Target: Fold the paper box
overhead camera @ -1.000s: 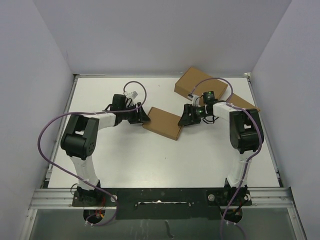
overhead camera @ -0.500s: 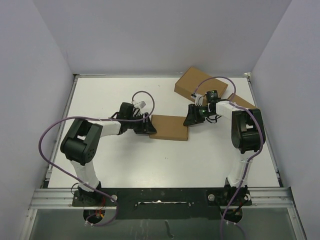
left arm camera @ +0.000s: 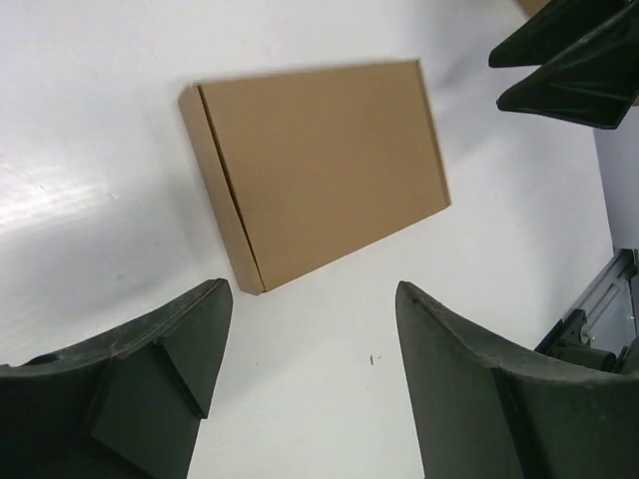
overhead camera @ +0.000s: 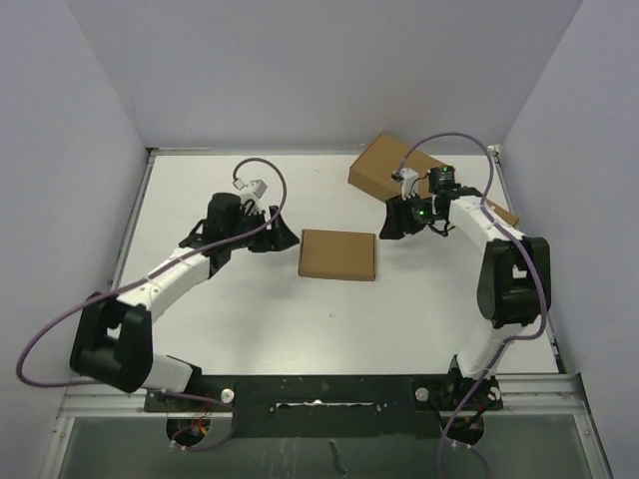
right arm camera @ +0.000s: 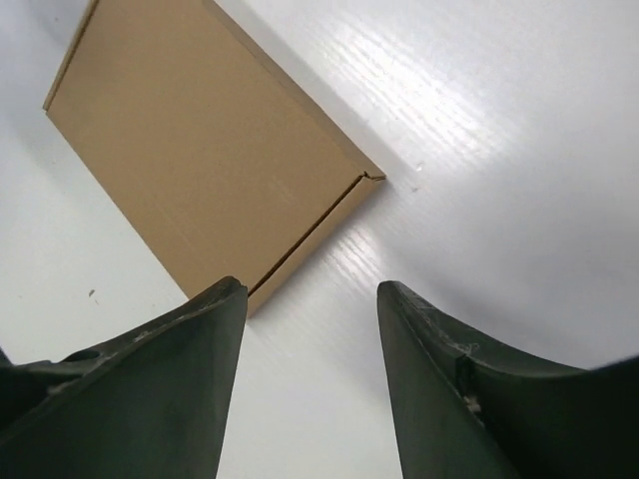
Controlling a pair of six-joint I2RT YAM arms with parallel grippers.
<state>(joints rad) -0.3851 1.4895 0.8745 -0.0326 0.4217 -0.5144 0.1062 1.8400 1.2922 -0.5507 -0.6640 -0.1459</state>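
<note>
Lengthwise left-to-right, the closed paper box (overhead camera: 338,253) lies between left gripper (overhead camera: 279,236) and right gripper (overhead camera: 391,224), both spread, empty.

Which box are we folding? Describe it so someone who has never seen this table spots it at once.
On the white table, find the middle stretch between the left end effector and the right end effector. The paper box lies flat and closed there, touching nothing. It is shallower than the thicker brown box at the far right, and it sits alone.
</note>
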